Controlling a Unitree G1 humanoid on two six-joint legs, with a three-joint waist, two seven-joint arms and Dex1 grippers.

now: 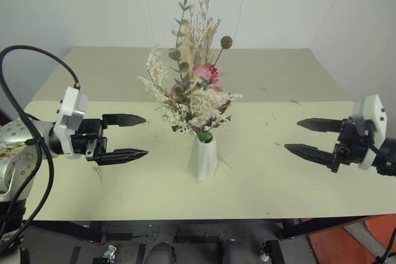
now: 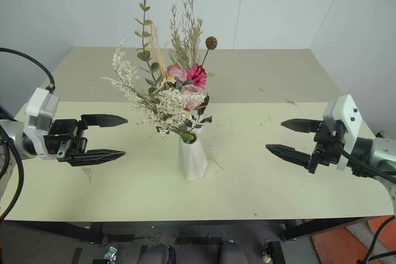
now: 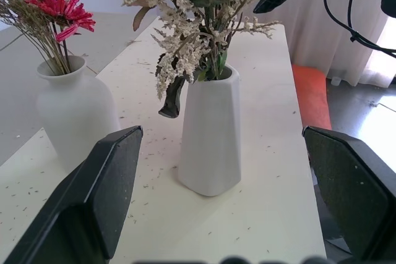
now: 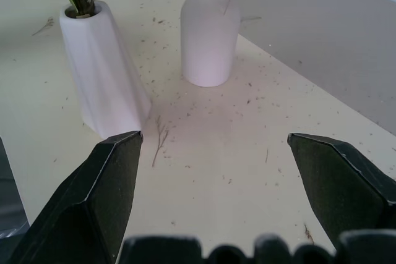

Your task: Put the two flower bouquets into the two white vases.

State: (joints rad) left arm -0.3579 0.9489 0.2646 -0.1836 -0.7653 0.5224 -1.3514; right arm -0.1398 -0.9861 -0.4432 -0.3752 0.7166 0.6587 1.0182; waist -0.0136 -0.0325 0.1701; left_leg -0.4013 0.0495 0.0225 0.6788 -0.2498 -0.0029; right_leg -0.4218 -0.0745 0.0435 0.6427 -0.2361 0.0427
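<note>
Standing wide open and empty, the left end effector (image 1: 127, 135) hovers over the left part of the worktop (image 1: 266, 177), its black fingers aimed toward the centre and well apart from anything.

At the centre, both bunches already sit in vases. The cone-shaped vase (image 1: 203, 156) stands nearer, carrying the cream-white and green bouquet (image 1: 185, 106). In the left wrist view the rounded vase (image 3: 74, 112) stands beside it with the slim bouquet (image 3: 52, 20) of tan grasses and a pink-red bloom rising from its neck; in the head views that vase is hidden behind the bushy bunch, and only the tall stems and the brown seed ball (image 1: 226, 41) show above. Judged from this, the task looks done.

The main danger now is a careless sweep. The bushy bunch spreads wide and leans left, so it looks top-heavy on a narrow vase; if either arm swung inward, a finger could catch the sprays and tip the vase, and it stands close enough to the rounded one to knock it as well. The tall, thin stems could also be pulled out by any snag. Dry bits litter the worktop, so more shedding is likely on contact.

On the right, the right end effector (image 1: 312, 137) is likewise spread open and holding nothing, well clear of the vases and pointing toward them.
</note>
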